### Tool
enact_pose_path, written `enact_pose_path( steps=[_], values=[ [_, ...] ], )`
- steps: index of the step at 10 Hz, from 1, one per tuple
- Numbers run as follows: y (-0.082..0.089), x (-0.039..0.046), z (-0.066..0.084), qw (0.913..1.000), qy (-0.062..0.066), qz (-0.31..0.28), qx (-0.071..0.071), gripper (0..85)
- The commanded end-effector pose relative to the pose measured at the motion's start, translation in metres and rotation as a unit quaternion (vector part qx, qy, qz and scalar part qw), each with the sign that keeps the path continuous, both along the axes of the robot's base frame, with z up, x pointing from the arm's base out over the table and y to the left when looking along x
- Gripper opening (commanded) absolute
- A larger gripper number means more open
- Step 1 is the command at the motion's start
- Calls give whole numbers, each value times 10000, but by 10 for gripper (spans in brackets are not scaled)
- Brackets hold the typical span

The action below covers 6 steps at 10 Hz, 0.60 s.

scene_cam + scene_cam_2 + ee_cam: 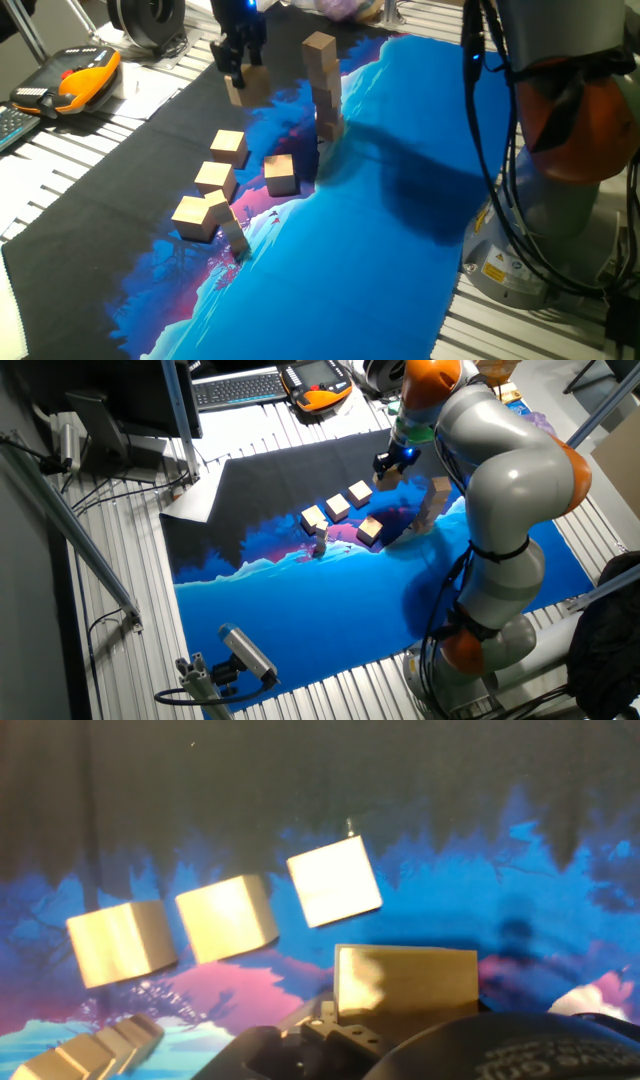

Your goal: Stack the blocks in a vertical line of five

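Observation:
My gripper (243, 62) is shut on a light-tan wooden block (248, 88) and holds it above the black part of the mat, left of the stack. The stack (323, 88) of like blocks stands upright near the mat's middle. It also shows in the other fixed view (437, 500). Three loose blocks (229, 148) (215, 178) (195, 217) lie in a row, and one more (280, 173) lies near the stack's foot. In the hand view the held block (405, 982) sits low, with three loose blocks (335, 880) beyond it.
An orange-and-black handheld device (75, 80) lies off the mat at the far left. A thin stack of small blocks stands near the row's front end. The arm's base (545, 230) and cables are at the right. A keyboard (240, 388) lies beyond the mat.

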State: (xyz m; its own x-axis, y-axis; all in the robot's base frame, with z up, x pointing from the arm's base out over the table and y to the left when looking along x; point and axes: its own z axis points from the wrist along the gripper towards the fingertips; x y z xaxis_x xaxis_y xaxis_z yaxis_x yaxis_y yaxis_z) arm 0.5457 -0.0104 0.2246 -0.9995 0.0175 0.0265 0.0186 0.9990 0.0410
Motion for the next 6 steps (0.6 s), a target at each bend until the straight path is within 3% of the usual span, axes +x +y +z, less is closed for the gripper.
enact_pose_path(
  steps=[1, 3, 6],
  values=[
    [220, -203, -59, 9999, -76, -37, -101, 0],
    [407, -377, -243, 9996, -160, -91, -231, 0],
    [450, -455, -467, 9996, -186, 54, -215, 0]
  ],
)
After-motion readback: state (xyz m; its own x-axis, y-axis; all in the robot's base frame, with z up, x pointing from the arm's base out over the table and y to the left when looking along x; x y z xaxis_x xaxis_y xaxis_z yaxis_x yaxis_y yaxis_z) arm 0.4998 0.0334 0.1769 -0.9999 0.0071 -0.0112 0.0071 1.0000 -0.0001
